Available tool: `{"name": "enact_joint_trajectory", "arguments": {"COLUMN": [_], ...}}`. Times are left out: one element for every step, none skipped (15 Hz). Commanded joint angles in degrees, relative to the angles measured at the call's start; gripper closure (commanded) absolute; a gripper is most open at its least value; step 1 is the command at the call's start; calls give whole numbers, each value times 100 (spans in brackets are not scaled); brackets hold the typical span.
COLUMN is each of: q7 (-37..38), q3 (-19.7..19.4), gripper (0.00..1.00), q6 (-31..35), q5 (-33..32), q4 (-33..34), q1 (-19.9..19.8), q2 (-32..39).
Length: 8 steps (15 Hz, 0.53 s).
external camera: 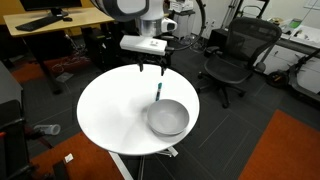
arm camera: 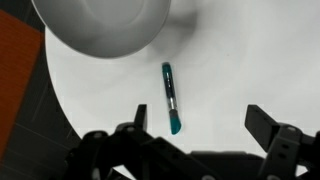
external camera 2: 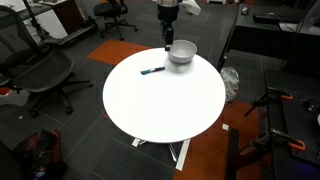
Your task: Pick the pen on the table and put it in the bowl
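wrist view: hovering with pincer (arm camera: 200, 125) spread apart and empty, directly above pen (arm camera: 171, 98) lying flat on table (arm camera: 250, 60), apart from bowl (arm camera: 105, 25). exterior views: pen (external camera: 159, 90) beside bowl (external camera 2: 181, 53), both near table's edge.

- Office doubling as a lab, by my read.
- Black mesh swivel chairs (external camera: 236, 52) stand around my round white table (external camera: 105, 115).
- A wooden desk (external camera: 75, 18) sits at the back.
- Dark carpet tiles (external camera 2: 60, 140) cover the floor, with orange patches (external camera: 295, 150).
- Black equipment stands (external camera 2: 275, 112) crowd the floor at the edge.
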Motion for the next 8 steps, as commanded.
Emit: {"name": "enact_joint_trajectory", "arguments": {"q7": [-189, -180, -160, -154, -155, -158, -149, -132], "q3": [173, 194, 194, 201, 212, 226, 231, 230], "gripper": [0, 0, 0, 0, 0, 0, 0, 0], "q6": [-38, -64, -81, -92, -117, -156, -170, -176], "q5": [41, 25, -14, -44, -65, -92, -132, -179], "q4": [668, 812, 953, 1090, 1230, 1377, 1498, 1620], "q1": [-163, -177, -167, -156, -149, -137, -119, -95], "q2": [626, 776, 924, 1067, 1200, 1343, 1460, 1590]}}
